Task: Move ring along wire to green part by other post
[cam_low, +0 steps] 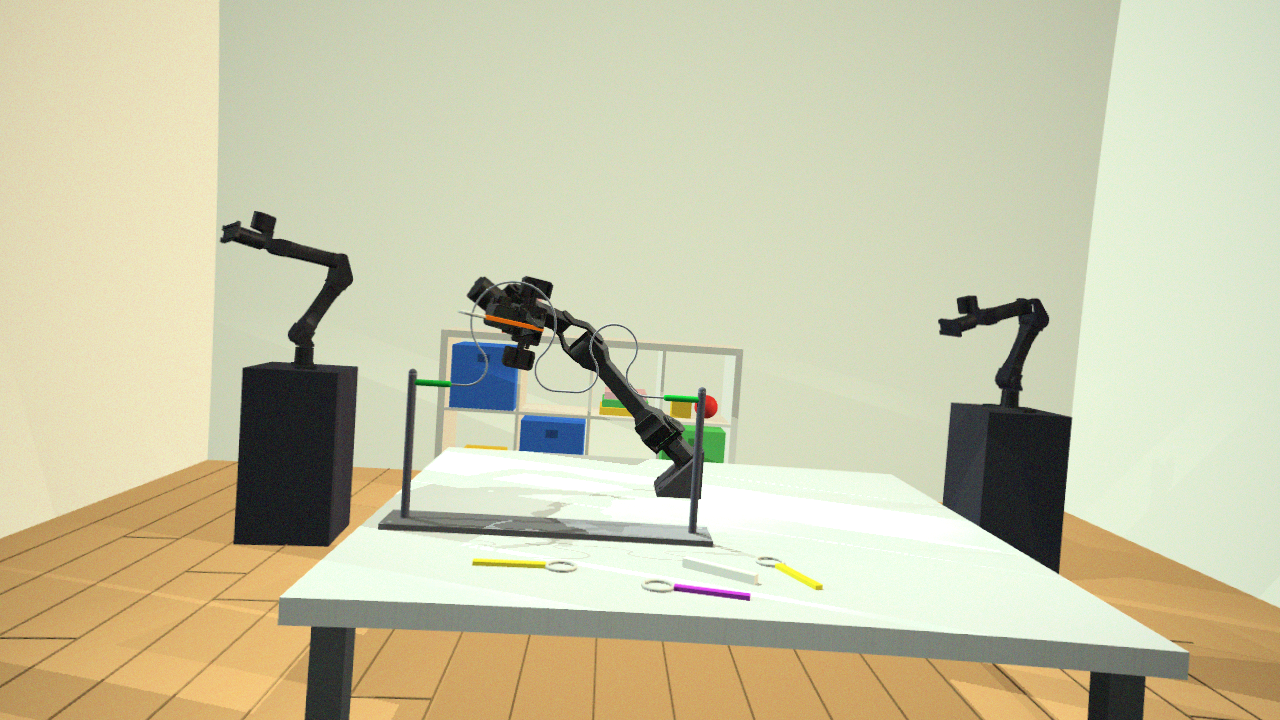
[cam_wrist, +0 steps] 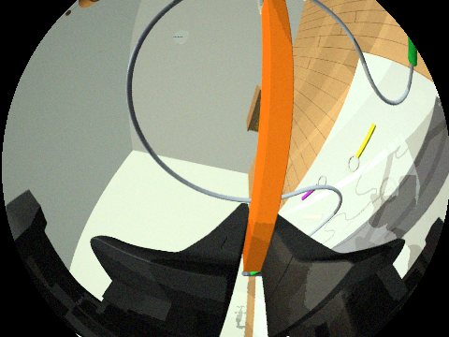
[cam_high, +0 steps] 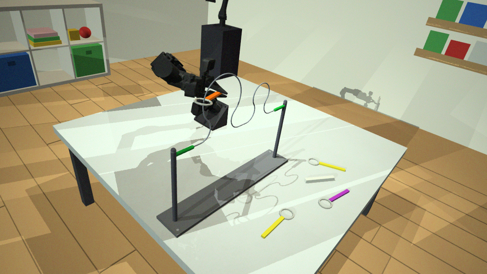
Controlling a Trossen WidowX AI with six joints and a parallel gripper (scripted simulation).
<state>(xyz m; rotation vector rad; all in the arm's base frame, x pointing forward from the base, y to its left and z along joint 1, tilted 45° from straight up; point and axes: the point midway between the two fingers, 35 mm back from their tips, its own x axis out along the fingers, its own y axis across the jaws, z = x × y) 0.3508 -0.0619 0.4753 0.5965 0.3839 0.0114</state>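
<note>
1. Orange handle (cam_high: 214, 96) (cam_low: 514, 323) (cam_wrist: 276, 108), clamped between the fingers of the end effector (cam_high: 223, 94) (cam_low: 539, 330) (cam_wrist: 253, 210); keep this grip firm while you guide it.
2. Pale ring (cam_high: 195, 101) (cam_low: 469, 313) (cam_wrist: 261, 6), at the handle's far end, on the rising side of the tall arch. It appears to encircle the grey wire (cam_high: 241, 91) (cam_low: 555, 322) (cam_wrist: 129, 89); you cannot confirm the gap all round.
3. Step in hand, as judged: the early climb, past the starting green sleeve (cam_high: 185, 150) (cam_low: 433, 383) (cam_wrist: 412, 51). Keep the wire near the ring's centre, and turn the ring's plane square to the wire as it bends.
4. Handle and fingers, reaching across the arch: watch these too. Swivel slowly about the ring's centre, lest a wrist turn sweep either into the grey.
5. Destination, the far green sleeve (cam_high: 279, 107) (cam_low: 682, 398) (cam_wrist: 253, 272) beside the other post (cam_high: 279, 133) (cam_low: 696, 465): the crest, dip and second hump remain. Release only there.
</note>
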